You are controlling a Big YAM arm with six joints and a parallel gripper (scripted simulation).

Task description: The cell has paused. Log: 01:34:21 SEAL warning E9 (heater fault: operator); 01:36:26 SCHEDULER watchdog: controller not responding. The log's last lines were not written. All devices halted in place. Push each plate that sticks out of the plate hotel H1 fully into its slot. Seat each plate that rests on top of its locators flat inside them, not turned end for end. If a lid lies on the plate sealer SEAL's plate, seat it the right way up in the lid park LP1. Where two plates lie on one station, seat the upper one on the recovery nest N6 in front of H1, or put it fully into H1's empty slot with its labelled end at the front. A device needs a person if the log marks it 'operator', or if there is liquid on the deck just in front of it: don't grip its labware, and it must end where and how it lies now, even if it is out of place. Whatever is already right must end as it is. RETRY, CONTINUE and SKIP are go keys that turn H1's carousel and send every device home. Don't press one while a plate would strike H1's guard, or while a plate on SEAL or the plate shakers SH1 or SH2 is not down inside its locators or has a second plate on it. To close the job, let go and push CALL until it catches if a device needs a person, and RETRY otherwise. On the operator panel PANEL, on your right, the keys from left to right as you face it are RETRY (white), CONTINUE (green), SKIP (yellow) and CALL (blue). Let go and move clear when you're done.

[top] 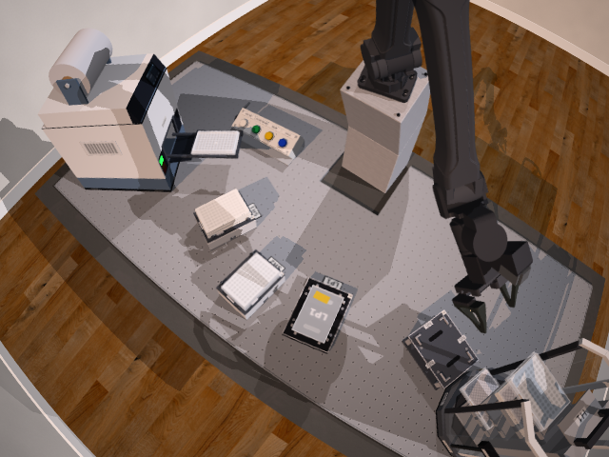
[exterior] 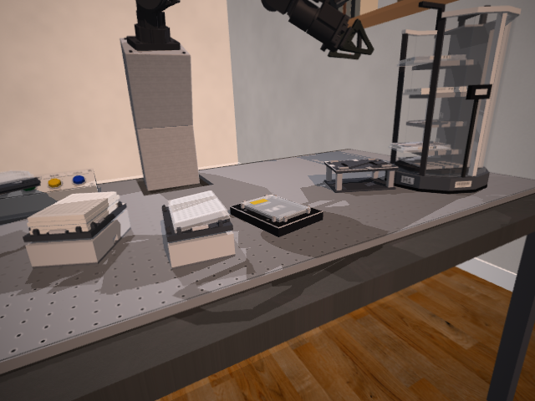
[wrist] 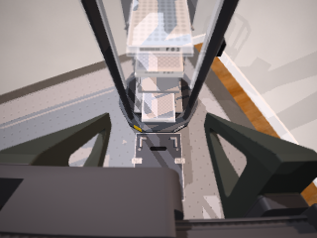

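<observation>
My gripper [top: 484, 305] [exterior: 349, 43] is open and empty, high above the deck. In the wrist view its fingers frame the empty recovery nest N6 [wrist: 158, 149], and the plate hotel H1 [wrist: 158, 59] stands just beyond. N6 also shows in the top and exterior views [top: 440, 347] [exterior: 360, 165]. In H1 [top: 520, 403] [exterior: 445, 108] a clear plate on a high shelf [exterior: 421, 61] and one on a low shelf [exterior: 415, 146] reach out past the black posts. The left shaker [top: 226, 213] [exterior: 73, 211] carries two stacked plates, the upper one askew.
The second shaker [top: 251, 283] [exterior: 197, 210] holds one white plate. Lid park LP1 [top: 318, 312] [exterior: 276, 208] holds a grey lid with a yellow mark. The sealer [top: 108, 127] has a white plate [top: 215, 142] on its tray. The key panel [top: 265, 131] stands beside it.
</observation>
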